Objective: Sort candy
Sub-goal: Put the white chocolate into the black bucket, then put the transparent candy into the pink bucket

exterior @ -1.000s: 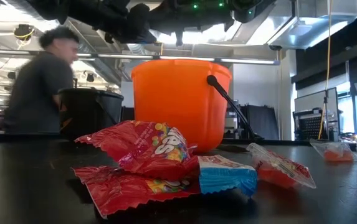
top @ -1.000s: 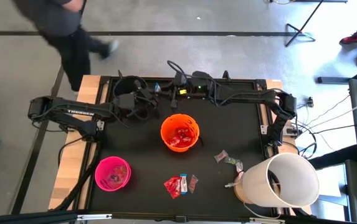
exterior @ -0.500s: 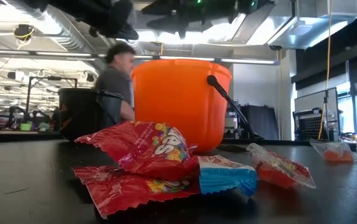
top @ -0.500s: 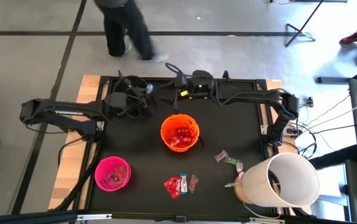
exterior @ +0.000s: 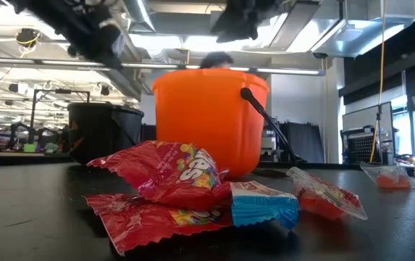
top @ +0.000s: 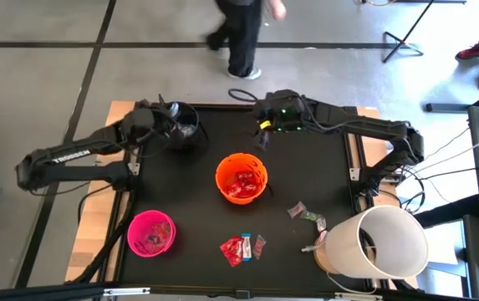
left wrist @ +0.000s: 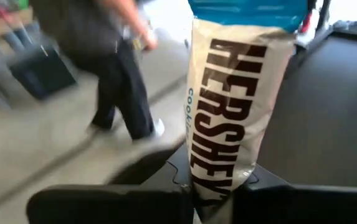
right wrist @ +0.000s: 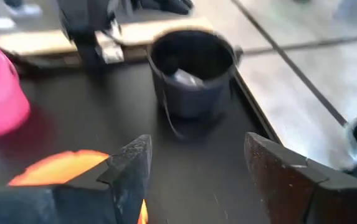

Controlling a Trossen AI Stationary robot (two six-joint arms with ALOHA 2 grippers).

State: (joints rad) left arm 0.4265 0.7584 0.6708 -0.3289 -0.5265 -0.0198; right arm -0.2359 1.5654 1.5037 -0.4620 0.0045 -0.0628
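1. Sorting looks partly done. The orange bucket [top: 242, 179] in the middle of the surface [top: 306, 167] already holds red packets, the pink bucket [top: 150, 232] nearer the front on the left arm's side holds a few sweets, and the black bucket [top: 182, 127] behind the orange one, at the back edge, has at least one wrapper inside, seen in the right wrist view [right wrist: 186, 77].

2. Left to do: a cluster of red packets with a blue-and-white bar [top: 241, 247] lies in front of the orange bucket, and several small wrappers [top: 306, 216] lie loose toward the right arm's side, near a large white bucket [top: 379, 242].

3. The left end effector [top: 166, 119] is beside the black bucket, pinching a white-and-blue bar [left wrist: 235, 106] by its lower end. I judge this bar is bound for that bucket.

4. The bar's long axis runs straight out from the end effector, its blue end farthest from the fingers and its lettering reading along the length.

5. The right end effector [top: 266, 134] hangs behind the orange bucket with its fingers [right wrist: 131, 171] spread and nothing between them.
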